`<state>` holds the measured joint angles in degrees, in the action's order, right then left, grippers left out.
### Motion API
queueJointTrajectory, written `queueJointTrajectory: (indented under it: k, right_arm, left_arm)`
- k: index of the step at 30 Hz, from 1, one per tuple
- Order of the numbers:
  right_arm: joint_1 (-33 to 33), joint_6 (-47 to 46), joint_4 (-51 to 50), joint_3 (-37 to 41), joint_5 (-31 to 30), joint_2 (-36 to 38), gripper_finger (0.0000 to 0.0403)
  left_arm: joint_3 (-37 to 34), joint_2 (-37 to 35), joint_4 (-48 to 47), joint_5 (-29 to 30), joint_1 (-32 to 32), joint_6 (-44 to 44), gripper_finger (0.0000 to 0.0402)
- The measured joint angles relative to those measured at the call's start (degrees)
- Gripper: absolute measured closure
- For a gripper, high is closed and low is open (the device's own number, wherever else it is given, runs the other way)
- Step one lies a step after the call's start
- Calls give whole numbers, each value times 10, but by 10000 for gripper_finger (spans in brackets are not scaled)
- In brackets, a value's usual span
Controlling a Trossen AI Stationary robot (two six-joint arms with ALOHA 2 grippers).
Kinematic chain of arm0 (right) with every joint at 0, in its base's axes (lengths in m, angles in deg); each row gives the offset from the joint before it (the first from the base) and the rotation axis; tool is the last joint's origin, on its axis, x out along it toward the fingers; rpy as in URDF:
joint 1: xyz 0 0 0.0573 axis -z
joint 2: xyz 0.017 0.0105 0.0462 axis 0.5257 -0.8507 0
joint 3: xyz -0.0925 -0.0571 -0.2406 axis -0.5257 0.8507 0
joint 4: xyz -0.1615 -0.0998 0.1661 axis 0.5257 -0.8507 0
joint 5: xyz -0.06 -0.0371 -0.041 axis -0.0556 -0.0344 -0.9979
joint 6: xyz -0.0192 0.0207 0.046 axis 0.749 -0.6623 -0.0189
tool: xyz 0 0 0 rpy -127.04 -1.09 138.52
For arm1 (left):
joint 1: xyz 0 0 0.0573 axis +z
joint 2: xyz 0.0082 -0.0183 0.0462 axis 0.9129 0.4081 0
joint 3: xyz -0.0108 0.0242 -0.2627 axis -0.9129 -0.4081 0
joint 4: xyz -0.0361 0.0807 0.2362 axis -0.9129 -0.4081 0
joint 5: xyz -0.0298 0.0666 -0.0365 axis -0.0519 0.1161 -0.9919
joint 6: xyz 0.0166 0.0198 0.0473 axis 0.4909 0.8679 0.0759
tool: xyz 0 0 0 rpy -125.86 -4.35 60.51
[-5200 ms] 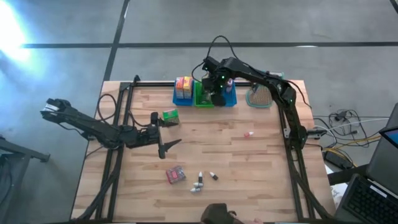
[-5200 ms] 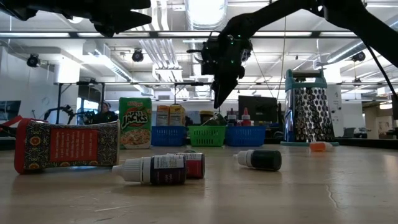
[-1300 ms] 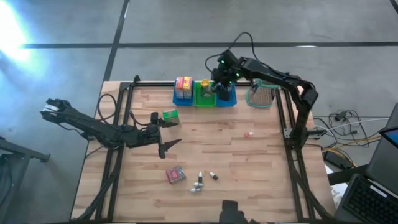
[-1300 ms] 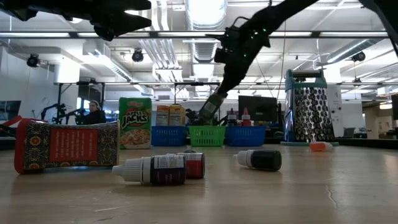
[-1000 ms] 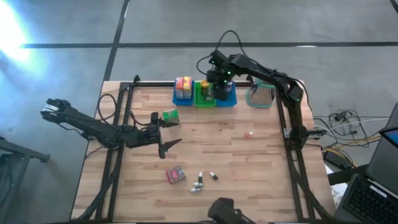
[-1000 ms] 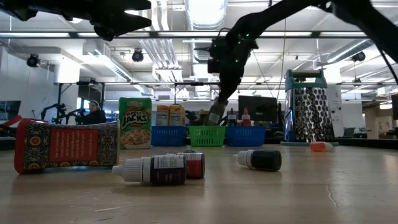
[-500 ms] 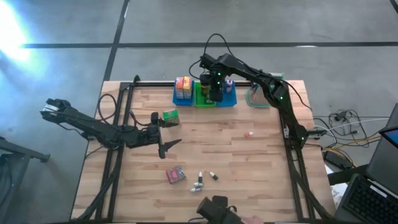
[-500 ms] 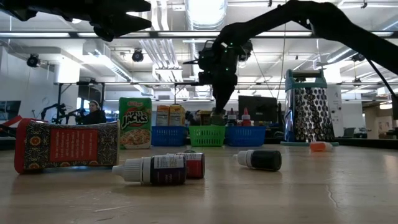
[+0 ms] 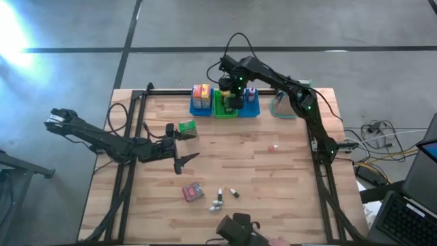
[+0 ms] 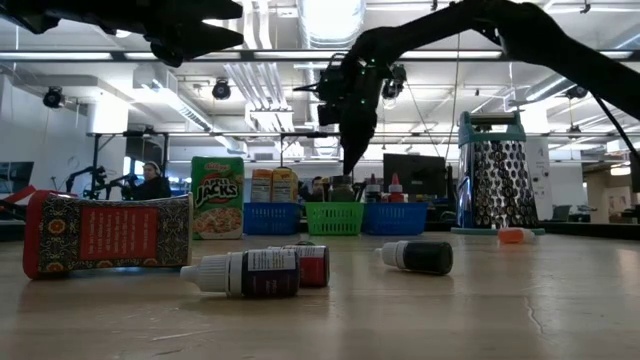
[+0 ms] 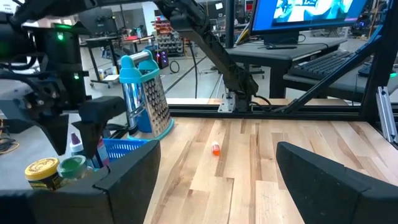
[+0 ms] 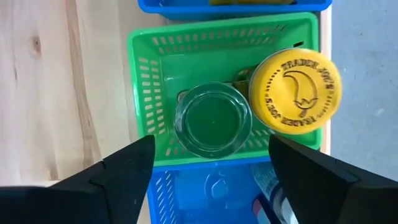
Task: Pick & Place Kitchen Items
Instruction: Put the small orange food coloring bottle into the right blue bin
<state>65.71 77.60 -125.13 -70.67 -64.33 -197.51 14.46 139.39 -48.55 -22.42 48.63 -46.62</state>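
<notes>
My right gripper (image 9: pixel 231 102) hangs open over the green bin (image 12: pixel 144 74), fingers pointing down, touching nothing. Below it in the bin stand a green-lidded jar (image 12: pixel 212 119) and a yellow-lidded jar (image 12: pixel 296 91). My left gripper (image 9: pixel 179 145) waits open above the table's left half, next to a green cereal box (image 9: pixel 186 127). A red packet (image 9: pixel 193 193), small bottles (image 9: pixel 218 200) and a dark bottle (image 9: pixel 234 194) lie near the table's near edge. A tiny orange bottle (image 9: pixel 273 146) lies right of centre.
Blue bins (image 9: pixel 201 99) (image 9: pixel 250 104) flank the green bin along the far edge, the left one holding boxes, the right one bottles. The metal grater (image 9: pixel 285 106) with a teal handle stands to their right. Bare wood spans the table's middle.
My right gripper swung from a slant over the right blue bin toward the green bin, tipped to point straight down, dipped into the bin, then rose a little. The green-lidded jar now stands in the bin below it.
</notes>
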Motion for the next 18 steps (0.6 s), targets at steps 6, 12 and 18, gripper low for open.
queueJointTrajectory:
  k: [6,12,18]
  right_arm:
    - [0,-10,-42,-46,0,6,80]
    - [-5,-9,-67,-49,-1,62,111]
    - [-14,-30,-88,-48,-2,132,158]
  left_arm:
    - [0,0,0,0,0,0,76]
    - [0,0,0,0,0,0,76]
    - [0,0,0,0,0,0,76]
